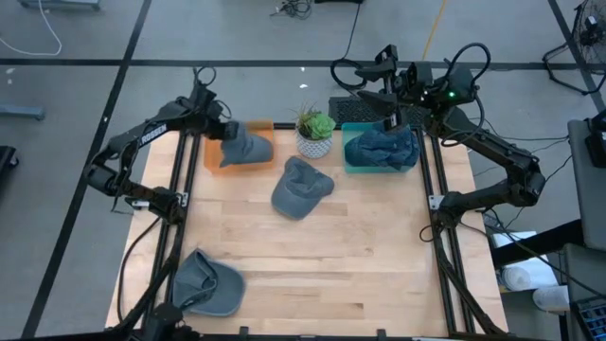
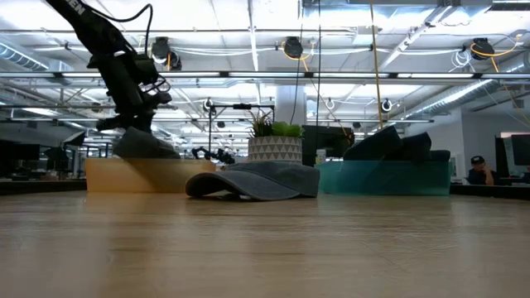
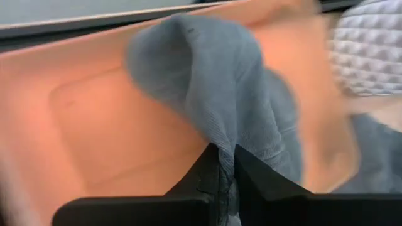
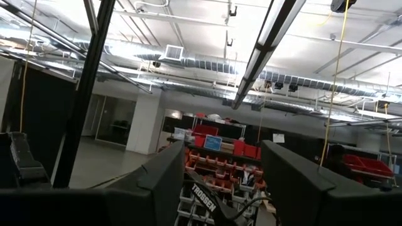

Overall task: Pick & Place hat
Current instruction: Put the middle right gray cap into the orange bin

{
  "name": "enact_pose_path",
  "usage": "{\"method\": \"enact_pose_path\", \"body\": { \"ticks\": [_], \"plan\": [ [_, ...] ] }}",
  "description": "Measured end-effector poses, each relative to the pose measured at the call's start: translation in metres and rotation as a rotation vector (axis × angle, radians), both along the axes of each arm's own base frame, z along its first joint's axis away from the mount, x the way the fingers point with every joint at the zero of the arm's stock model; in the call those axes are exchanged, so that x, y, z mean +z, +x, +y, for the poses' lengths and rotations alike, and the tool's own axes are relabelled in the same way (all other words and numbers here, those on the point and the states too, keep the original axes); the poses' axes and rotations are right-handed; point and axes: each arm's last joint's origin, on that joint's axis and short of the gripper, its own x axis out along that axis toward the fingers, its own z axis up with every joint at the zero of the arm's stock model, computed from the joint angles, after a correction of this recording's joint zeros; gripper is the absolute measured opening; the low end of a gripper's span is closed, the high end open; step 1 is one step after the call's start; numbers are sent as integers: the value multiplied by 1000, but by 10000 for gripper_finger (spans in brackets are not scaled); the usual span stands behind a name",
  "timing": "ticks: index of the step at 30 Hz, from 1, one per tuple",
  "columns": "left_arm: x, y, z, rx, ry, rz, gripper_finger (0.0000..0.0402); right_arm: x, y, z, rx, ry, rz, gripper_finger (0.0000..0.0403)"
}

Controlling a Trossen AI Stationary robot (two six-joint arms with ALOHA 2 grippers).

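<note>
A grey hat point(image 1: 248, 147) is in the orange bin point(image 1: 220, 163) at the table's far left, and my left gripper point(image 1: 230, 131) is shut on it from above. A second grey hat point(image 1: 301, 187) lies crown up on the table's middle. A third point(image 1: 208, 284) lies at the near left corner. My right gripper point(image 4: 223, 147) is raised over the teal bin point(image 1: 352, 163), tipped upward and open, with nothing between its fingers. My left gripper pinches a raised fold of the hat's grey cloth point(image 3: 221, 135) between its two shut fingers, coming at it slanting down from above. The cloth spreads out below the fingers over the orange bin's floor point(image 3: 113, 125). In the low view the hat point(image 2: 142, 145) shows above the bin's wall.
A potted plant point(image 1: 314, 133) stands between the two bins at the far edge. The teal bin holds a heap of blue-grey hats point(image 1: 382, 147). Bare wood point(image 1: 360, 265) lies at the table's near right.
</note>
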Motion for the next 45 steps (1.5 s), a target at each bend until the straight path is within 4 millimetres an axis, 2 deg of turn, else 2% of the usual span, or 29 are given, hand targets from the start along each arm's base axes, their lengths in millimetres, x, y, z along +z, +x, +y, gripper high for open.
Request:
{"method": "enact_pose_path", "body": {
  "ticks": [9, 14, 21, 25, 29, 33, 36, 45],
  "plan": [
    [-5, -4, -10, 29, -87, 106, 30, -1, 1, -1, -3, 2, 2, 199],
    [-5, -4, -10, 78, -107, 92, 97, -1, 1, -1, -4, 1, 2, 199],
    [0, -4, -7, 94, -90, 91, 211, -1, 2, -1, 13, 29, 10, 199],
    [16, -7, 1, 148, -49, 91, 266, -1, 2, -1, 24, 47, 15, 199],
    [40, -6, 10, 155, 36, 77, 298, -1, 2, -1, 27, 52, 16, 199],
    [56, 3, 10, 23, 50, -47, 314, -1, 2, -1, 27, 52, 15, 199],
    [56, 10, 5, -38, 63, -25, 315, -1, 2, -1, 26, 51, 16, 199],
    [21, 25, -15, -99, -56, 1, 287, -2, 2, -1, 23, 47, 15, 199]
  ]
}}
